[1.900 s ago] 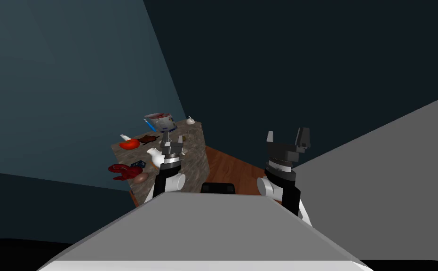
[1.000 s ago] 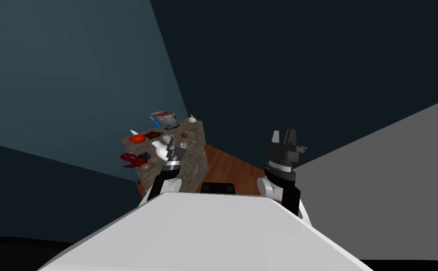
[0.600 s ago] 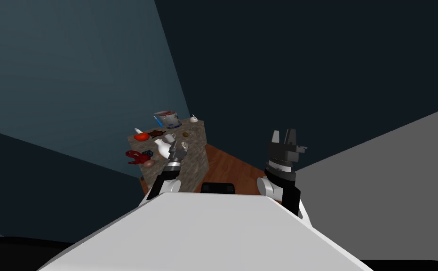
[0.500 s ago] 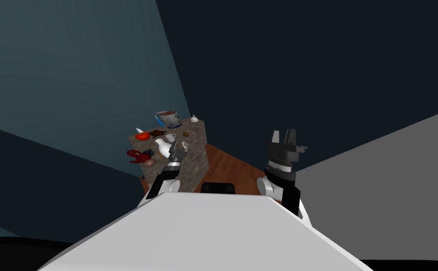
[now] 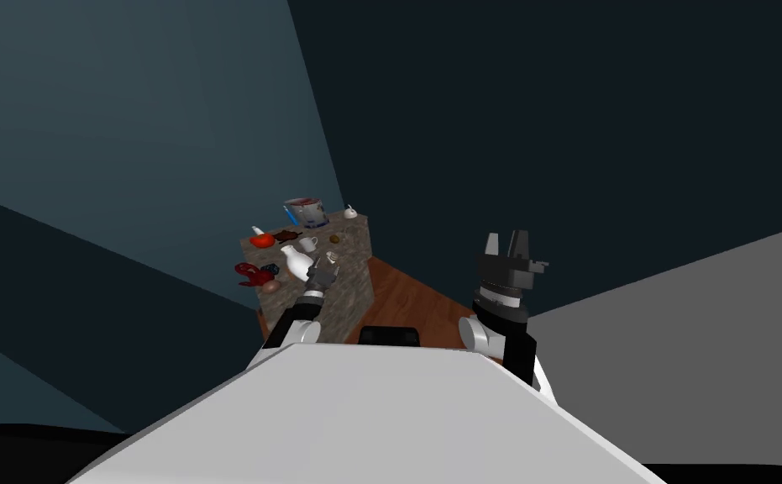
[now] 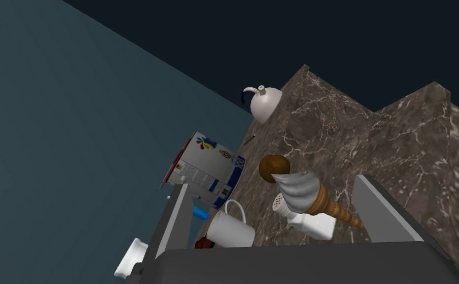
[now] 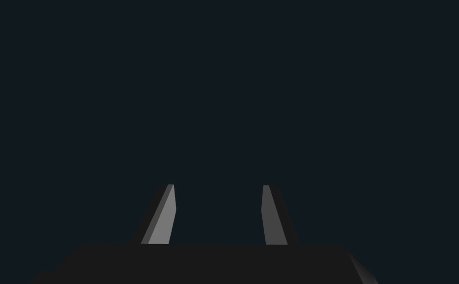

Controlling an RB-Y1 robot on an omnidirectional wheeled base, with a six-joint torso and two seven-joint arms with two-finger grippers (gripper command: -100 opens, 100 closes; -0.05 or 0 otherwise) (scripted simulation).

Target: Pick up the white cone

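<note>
Since the earlier frames my head camera has swung, and the left gripper has reached further over the table; head view: it sits left of centre, with the right gripper raised right of centre; left wrist view: fingers wide apart and holding nothing, the white cone lying on the marble ahead between them, beside a shaker and a mug; right wrist view: fingers narrowly parted, empty.

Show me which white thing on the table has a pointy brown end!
The white swirled ice cream in a brown waffle cone, lying beside the white shaker. The white mug and white kettle have handles instead.
</note>
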